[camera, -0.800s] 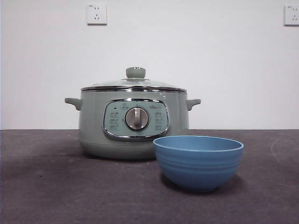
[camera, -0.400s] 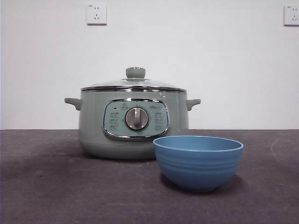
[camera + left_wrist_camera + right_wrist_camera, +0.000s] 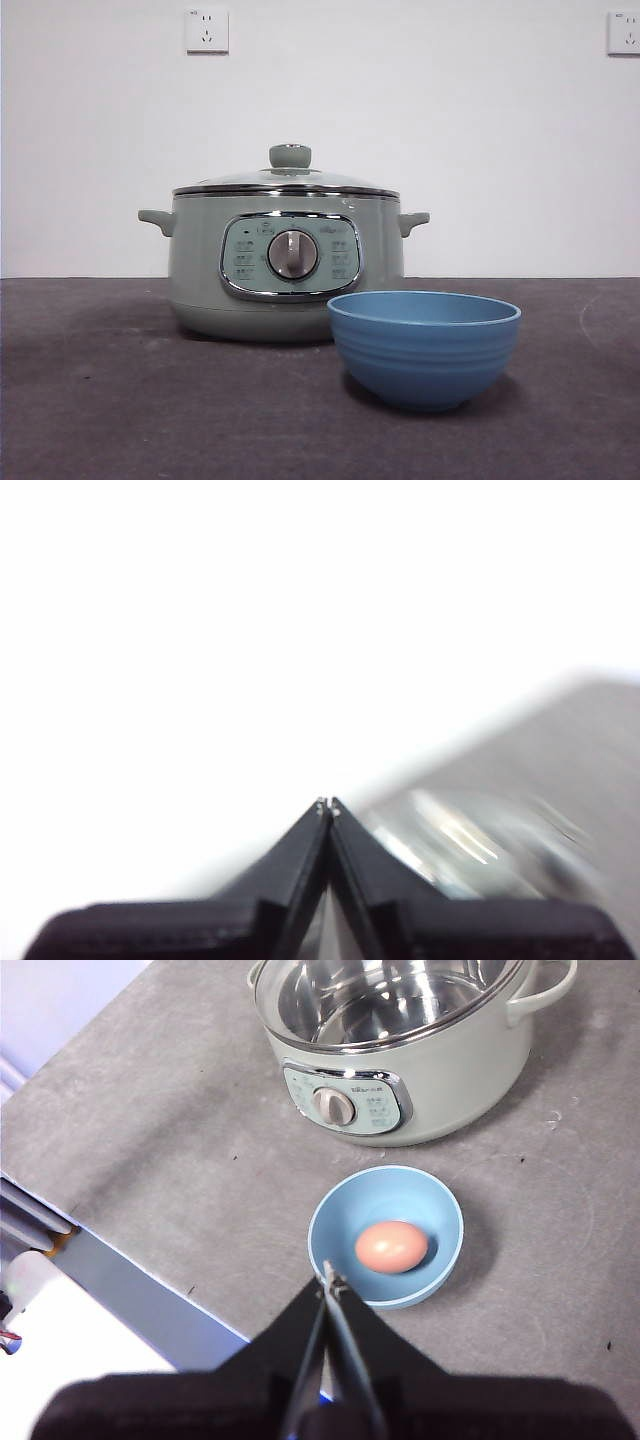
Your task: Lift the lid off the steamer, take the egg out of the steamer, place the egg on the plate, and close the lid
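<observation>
Steamer: you have the pale green steamer (image 3: 285, 265) standing on the grey desk (image 3: 120, 400), its control panel and silver dial (image 3: 293, 254) facing the front camera, a small handle on each side.
Lid: the glass lid (image 3: 285, 180) sits closed on the steamer's rim, level, with its green knob (image 3: 290, 155) on top. From the right wrist view you look through the clear glass at the shiny metal inside of the pot (image 3: 400, 995).
Plate: the blue plate (image 3: 425, 345) is a ridged bowl standing on the desk just in front of the steamer, toward the side of its right-hand handle as the front camera sees it; their outlines overlap in that view, and you cannot tell there whether they touch. The right wrist view shows a narrow strip of desk between them.
Egg: a brown egg (image 3: 391, 1246) lies in the bottom of the plate, seen only from the right wrist view.
Left claw: your left claw (image 3: 328, 805) is clenched, jaw tips together, grasping nothing. Its view is blurred; a glassy, shiny round shape (image 3: 470, 845) lies beyond it.
Right claw: your right claw (image 3: 330, 1278) is clenched and empty, held high above the desk near the plate's rim.
Arms: neither shows in the front view.
</observation>
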Motion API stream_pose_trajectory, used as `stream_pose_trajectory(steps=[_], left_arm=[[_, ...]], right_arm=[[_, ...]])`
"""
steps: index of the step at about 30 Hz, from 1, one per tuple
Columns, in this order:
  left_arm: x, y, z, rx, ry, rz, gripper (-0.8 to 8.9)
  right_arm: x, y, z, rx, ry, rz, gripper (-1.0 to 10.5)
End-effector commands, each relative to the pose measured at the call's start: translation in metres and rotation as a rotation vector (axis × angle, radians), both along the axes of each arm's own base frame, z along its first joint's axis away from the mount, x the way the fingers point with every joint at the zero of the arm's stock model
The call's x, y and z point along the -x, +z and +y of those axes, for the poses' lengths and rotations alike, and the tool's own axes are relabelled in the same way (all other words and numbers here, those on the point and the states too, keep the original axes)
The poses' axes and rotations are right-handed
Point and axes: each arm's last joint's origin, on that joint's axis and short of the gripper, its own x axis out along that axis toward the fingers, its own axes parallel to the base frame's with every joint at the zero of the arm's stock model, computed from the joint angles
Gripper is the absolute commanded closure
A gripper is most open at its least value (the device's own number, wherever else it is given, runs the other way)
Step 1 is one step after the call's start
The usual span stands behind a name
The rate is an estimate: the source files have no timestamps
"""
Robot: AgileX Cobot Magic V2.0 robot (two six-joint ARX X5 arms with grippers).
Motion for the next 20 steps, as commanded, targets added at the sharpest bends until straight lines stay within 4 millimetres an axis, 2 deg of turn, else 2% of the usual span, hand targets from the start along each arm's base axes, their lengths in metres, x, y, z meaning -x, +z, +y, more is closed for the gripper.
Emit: stream_pose_trajectory(steps=[1, 6, 11, 20], left_arm=[[0.002, -0.035, 0.007, -0.007, 0.098, -0.112, 8.16], [-0.001, -0.102, 0.014, -0.006, 0.184, -0.127, 8.16], [-0.003, -0.164, 0.017, 0.026, 0.209, -0.047, 8.16], [-0.006, -0.231, 0.018, 0.072, 0.242, 0.065, 8.16]], right_arm=[[0.0, -0.001, 0.0, 0.0, -0.003, 0.002, 9.5], [0.0, -0.002, 0.0, 0.005, -0.004, 0.007, 9.5], [0.0, -0.002, 0.0, 0.007, -0.004, 0.01, 9.5], [0.0, -0.002, 0.0, 0.008, -0.004, 0.011, 9.5]])
